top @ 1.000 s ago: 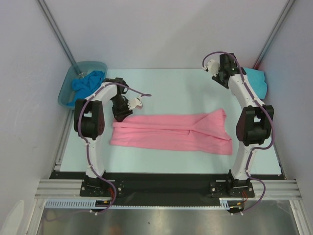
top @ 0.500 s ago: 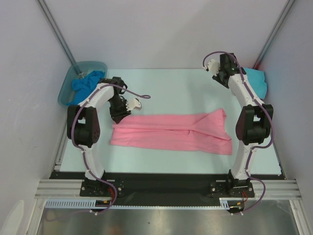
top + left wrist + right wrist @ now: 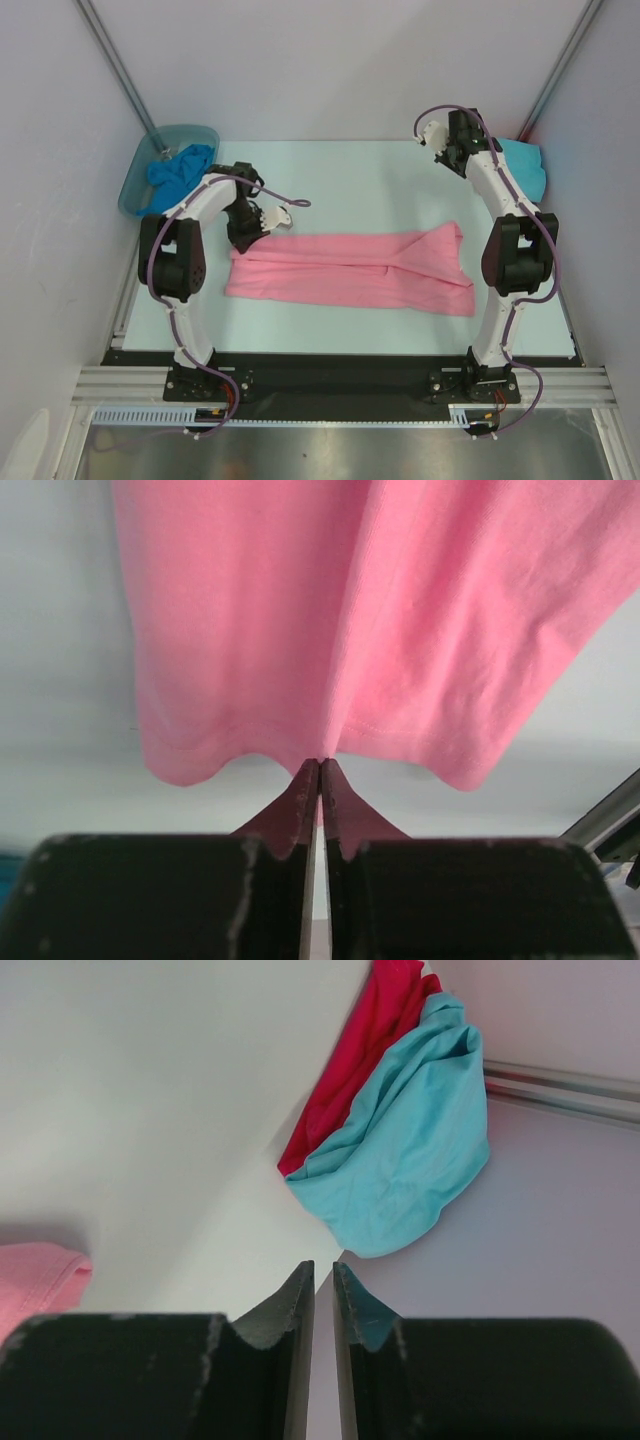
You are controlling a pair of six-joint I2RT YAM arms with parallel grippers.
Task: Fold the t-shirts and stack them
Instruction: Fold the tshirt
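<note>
The large pink t-shirt (image 3: pixel 350 270) lies folded into a long band across the middle of the table. My left gripper (image 3: pixel 246 230) is at its far left corner. In the left wrist view my left gripper (image 3: pixel 320 765) is shut, pinching the hem of the pink t-shirt (image 3: pixel 330 610). My right gripper (image 3: pixel 450 150) is raised at the back right, shut and empty; in the right wrist view it (image 3: pixel 322 1270) hangs above the table. The turquoise t-shirt (image 3: pixel 525 165) lies at the back right, over the red t-shirt (image 3: pixel 365 1045). The brighter blue t-shirt (image 3: pixel 178 170) is crumpled in the tub.
A translucent grey-blue plastic tub (image 3: pixel 138 190) stands at the back left corner. White walls with metal corner posts close in the table on three sides. A black strip runs along the near edge by the arm bases.
My left gripper has moved slightly up at the far left corner of the pink t-shirt and closed on the hem. The right arm has not moved.
</note>
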